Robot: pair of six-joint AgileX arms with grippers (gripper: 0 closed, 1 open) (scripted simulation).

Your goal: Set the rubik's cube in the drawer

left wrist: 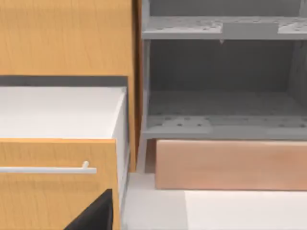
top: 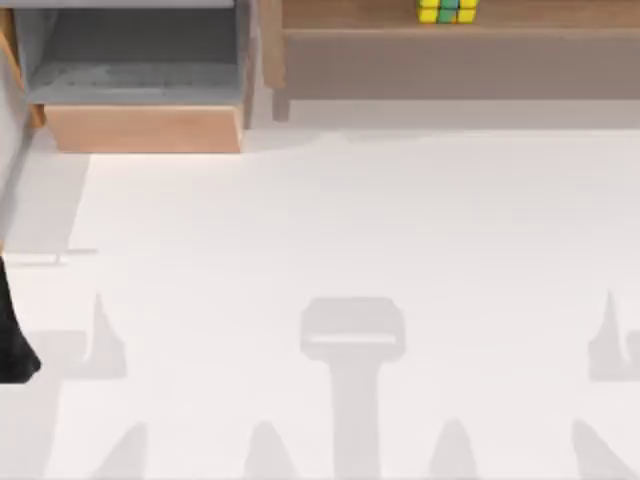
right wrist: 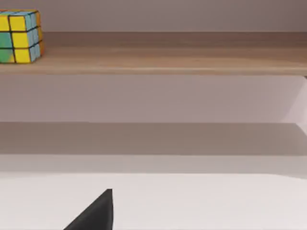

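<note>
The rubik's cube [top: 447, 10], yellow and green tiles with dark lines, sits on the long brown shelf [top: 520, 20] at the back right; the right wrist view has the rubik's cube [right wrist: 19, 36] on the shelf board [right wrist: 168, 55]. At the back left the drawer [top: 140, 128] stands pulled out, wooden front panel toward me, white inside bare. In the left wrist view the drawer [left wrist: 230, 165] faces the camera. A dark part of my left gripper [left wrist: 96, 215] and of my right gripper [right wrist: 96, 213] shows low in each wrist view, both far from the cube.
My left arm [top: 15, 340] is a dark shape at the table's left edge. An orange wooden cabinet [left wrist: 67, 43] holds the white-handled drawer. A shadow runs under the cube's board. White tabletop [top: 340, 230] spreads in front.
</note>
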